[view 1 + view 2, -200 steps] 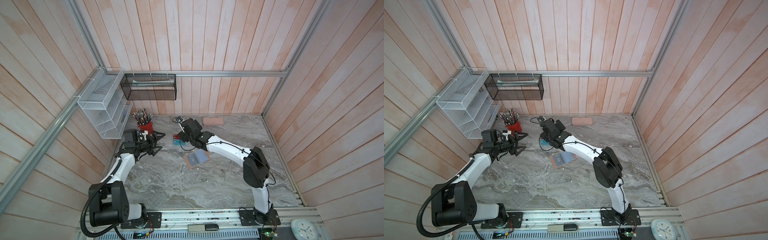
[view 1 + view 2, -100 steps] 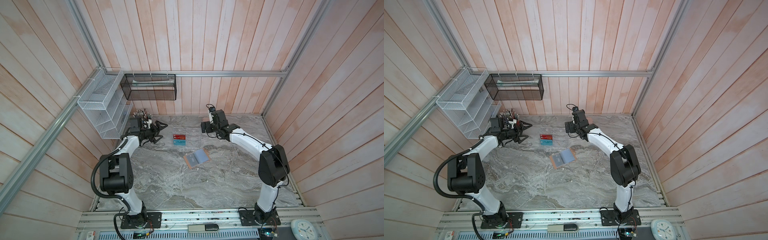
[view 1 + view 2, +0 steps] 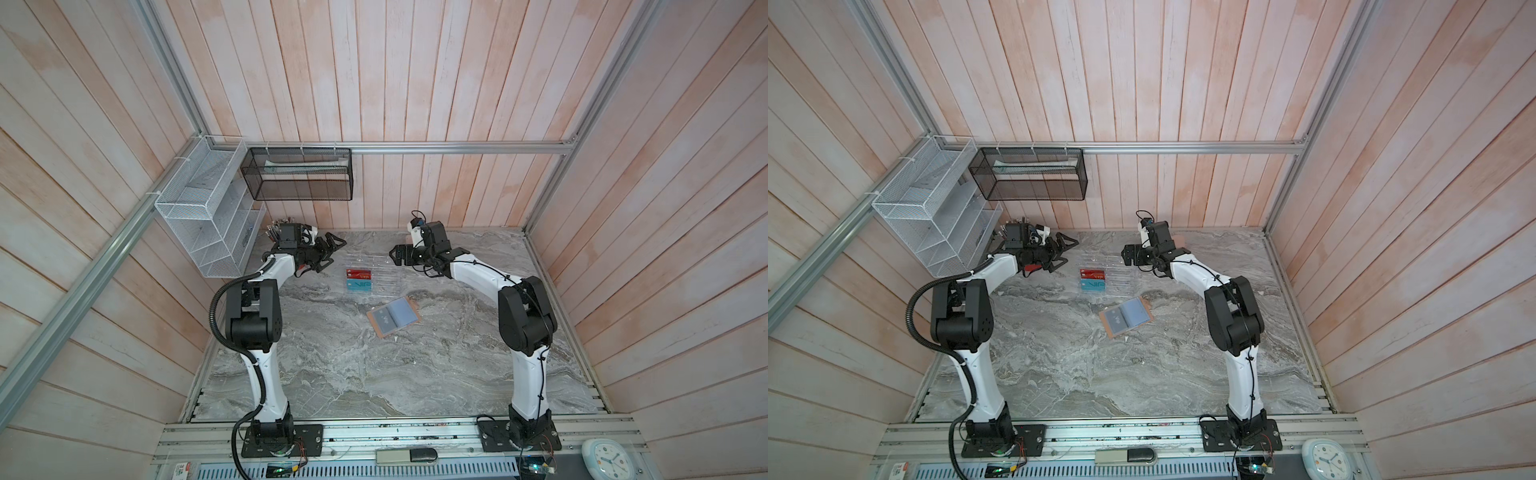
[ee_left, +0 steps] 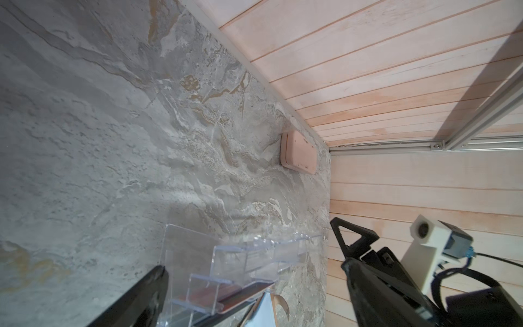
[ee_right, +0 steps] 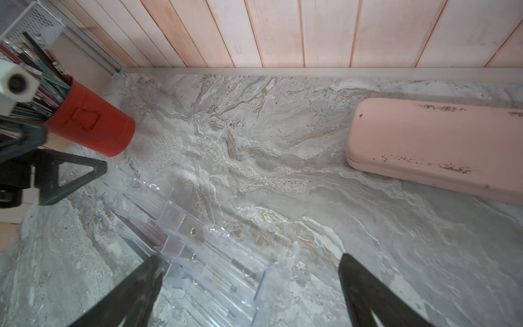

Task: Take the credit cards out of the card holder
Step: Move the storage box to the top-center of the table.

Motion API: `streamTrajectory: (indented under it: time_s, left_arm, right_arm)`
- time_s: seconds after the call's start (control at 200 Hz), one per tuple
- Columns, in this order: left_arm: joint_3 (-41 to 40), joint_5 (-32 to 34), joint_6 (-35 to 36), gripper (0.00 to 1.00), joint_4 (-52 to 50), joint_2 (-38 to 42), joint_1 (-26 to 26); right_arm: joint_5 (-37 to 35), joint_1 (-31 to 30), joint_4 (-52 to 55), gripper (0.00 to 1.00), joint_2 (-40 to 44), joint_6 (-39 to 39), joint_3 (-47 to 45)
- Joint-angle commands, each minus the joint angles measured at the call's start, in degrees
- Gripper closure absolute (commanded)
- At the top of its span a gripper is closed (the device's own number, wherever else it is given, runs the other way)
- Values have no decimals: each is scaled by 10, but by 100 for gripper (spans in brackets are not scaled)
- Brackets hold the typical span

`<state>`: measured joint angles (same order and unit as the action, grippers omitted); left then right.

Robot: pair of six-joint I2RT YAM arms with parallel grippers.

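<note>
The card holder (image 3: 405,312) (image 3: 1138,311) lies open on the marble mid-table, with a dark VIP credit card (image 3: 384,321) (image 3: 1119,320) on its left sleeve. A red card (image 3: 358,274) (image 3: 1092,274) and a teal card (image 3: 358,285) (image 3: 1093,285) rest at the left end of a clear acrylic rack (image 3: 384,274) (image 4: 240,254) (image 5: 198,254). My left gripper (image 3: 333,251) (image 3: 1065,252) (image 4: 252,267) hovers open and empty left of the rack. Facing it from the right, my right gripper (image 3: 395,254) (image 3: 1128,255) (image 5: 249,269) is open and empty too.
A long pale pink case (image 5: 435,147) (image 4: 297,155) lies by the back wall behind my right wrist. A red cup of pencils (image 5: 90,124) stands in the back left corner behind my left wrist. A white wire shelf (image 3: 208,216) and a black mesh basket (image 3: 297,174) hang on the walls.
My right gripper has drawn back from the cards to the right end of the rack. The left arm has swung towards the back wall. Both grippers have stayed open; the cards have not moved.
</note>
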<state>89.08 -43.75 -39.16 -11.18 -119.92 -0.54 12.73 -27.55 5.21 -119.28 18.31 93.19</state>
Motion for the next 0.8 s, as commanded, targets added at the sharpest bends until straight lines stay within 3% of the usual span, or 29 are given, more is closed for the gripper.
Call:
streamTrajectory:
  time_s: [0.0, 0.315, 0.795]
  left_arm:
    - [21, 12, 25, 0, -2, -14, 15]
    - [14, 20, 23, 0, 12, -24, 41]
    - [-47, 24, 4, 0, 42, 8, 51]
  right_arm:
    - [50, 0, -23, 2, -14, 12, 19]
    - [105, -3, -59, 2, -14, 30, -11]
    - [110, -11, -60, 2, -20, 29, -28]
